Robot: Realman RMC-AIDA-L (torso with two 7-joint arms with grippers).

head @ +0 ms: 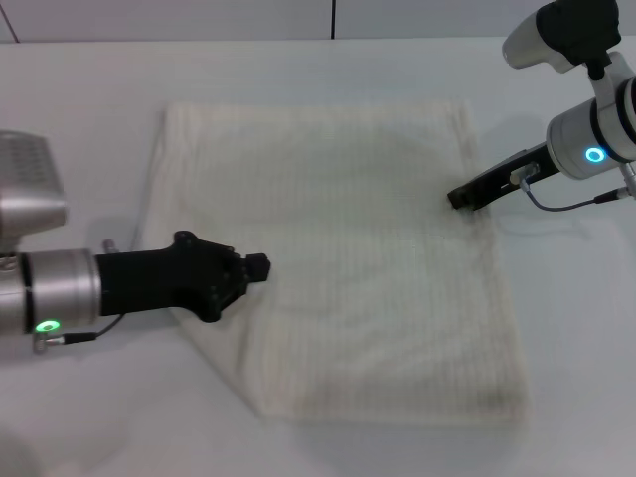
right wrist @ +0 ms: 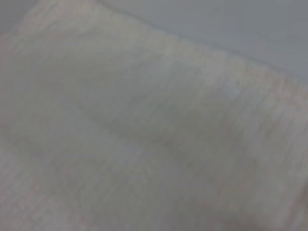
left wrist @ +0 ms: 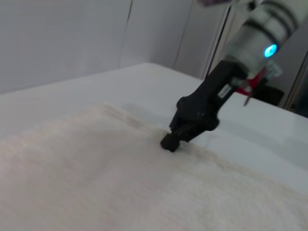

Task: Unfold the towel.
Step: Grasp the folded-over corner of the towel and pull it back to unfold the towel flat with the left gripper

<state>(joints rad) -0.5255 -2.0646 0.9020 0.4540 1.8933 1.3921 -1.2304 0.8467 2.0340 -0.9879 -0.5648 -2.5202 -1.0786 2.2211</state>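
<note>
The cream-white towel (head: 358, 268) lies on the white table with its near-left corner folded in, its near-left edge running slantwise. It also shows in the left wrist view (left wrist: 96, 173) and fills the right wrist view (right wrist: 144, 134). My left gripper (head: 258, 265) moves low over the towel's left part, fingers together, pointing right. My right gripper (head: 459, 197) has its tip down at the towel's right edge, fingers together. It also shows in the left wrist view (left wrist: 170, 141), touching the hem. I cannot tell whether either one pinches cloth.
The white table (head: 89, 129) extends around the towel on all sides. A wall or panel stands behind the table's far edge (head: 328, 38). A cable hangs from the right wrist (head: 566, 204).
</note>
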